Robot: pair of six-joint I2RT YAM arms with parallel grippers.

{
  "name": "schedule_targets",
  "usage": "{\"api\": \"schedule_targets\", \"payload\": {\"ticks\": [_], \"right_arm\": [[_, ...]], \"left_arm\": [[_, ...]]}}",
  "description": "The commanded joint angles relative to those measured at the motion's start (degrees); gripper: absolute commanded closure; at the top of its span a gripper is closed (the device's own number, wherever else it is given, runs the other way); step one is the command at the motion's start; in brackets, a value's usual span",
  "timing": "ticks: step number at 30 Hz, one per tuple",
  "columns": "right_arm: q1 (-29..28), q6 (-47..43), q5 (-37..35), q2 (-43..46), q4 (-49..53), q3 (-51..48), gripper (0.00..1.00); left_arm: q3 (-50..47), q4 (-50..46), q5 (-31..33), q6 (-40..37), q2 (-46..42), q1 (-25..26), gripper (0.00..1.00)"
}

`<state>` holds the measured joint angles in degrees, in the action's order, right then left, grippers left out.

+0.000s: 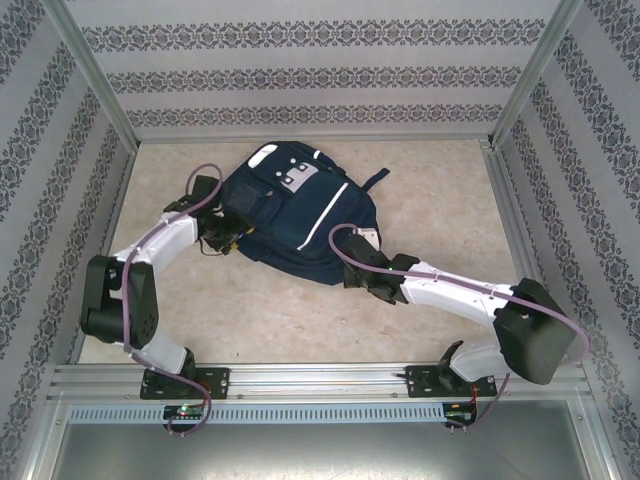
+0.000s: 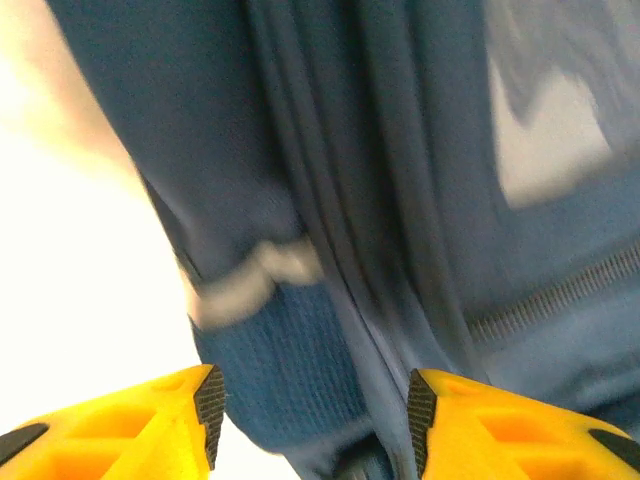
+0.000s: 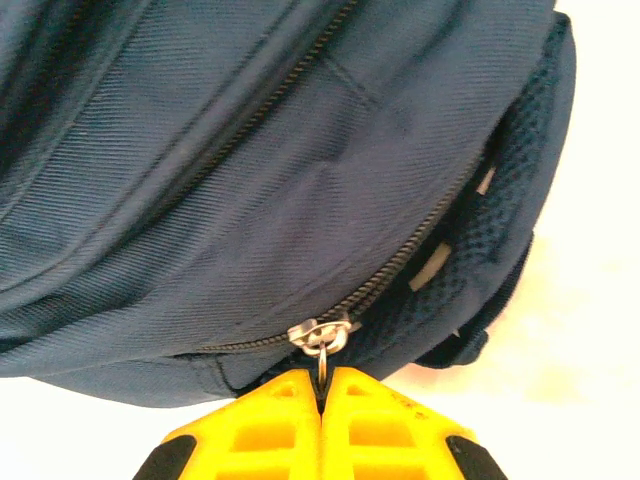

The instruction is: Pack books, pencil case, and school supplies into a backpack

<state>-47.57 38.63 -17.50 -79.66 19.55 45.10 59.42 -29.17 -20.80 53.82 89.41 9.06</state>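
The navy backpack (image 1: pixel 295 215) lies flat in the middle of the table, its grey patch and white stripes facing up. My right gripper (image 3: pixel 322 385) is shut on the silver zipper pull (image 3: pixel 322 340) of the backpack (image 3: pixel 250 170), at its near right edge. From the top view, the right gripper (image 1: pixel 357 272) sits against that edge. My left gripper (image 2: pixel 310 415) is open at the backpack's left side, with blue fabric (image 2: pixel 300 360) between its yellow fingers. From above, the left gripper (image 1: pixel 228 232) rests at the bag's left edge. Books and school supplies are out of view.
The beige tabletop (image 1: pixel 440 200) is walled by patterned panels on three sides. A metal rail (image 1: pixel 320 380) with both arm bases runs along the near edge. A dark strap (image 1: pixel 375 180) sticks out from the backpack's far right.
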Motion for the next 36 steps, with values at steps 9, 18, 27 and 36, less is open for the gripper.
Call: {"api": "schedule_targets", "payload": {"ticks": [9,18,27,36], "right_arm": [[-2.66,-0.43,2.47,-2.33,-2.89,2.91,1.00],[-3.05,0.12,2.38,-1.30,-4.38,1.46,1.00],[-3.07,-0.82,0.03,0.35,-1.77,1.04,1.00],[2.43,-2.58,-0.13,3.87,0.30,-2.47,1.00]], "left_arm": [[-4.23,13.91,-3.12,28.09,-1.05,23.82,0.43],[-0.85,19.81,-0.70,32.23,7.44,29.11,0.41],[1.37,5.58,6.22,27.46,7.75,27.27,1.00],[-11.29,-4.61,10.95,20.80,-7.50,14.46,1.00]]}}
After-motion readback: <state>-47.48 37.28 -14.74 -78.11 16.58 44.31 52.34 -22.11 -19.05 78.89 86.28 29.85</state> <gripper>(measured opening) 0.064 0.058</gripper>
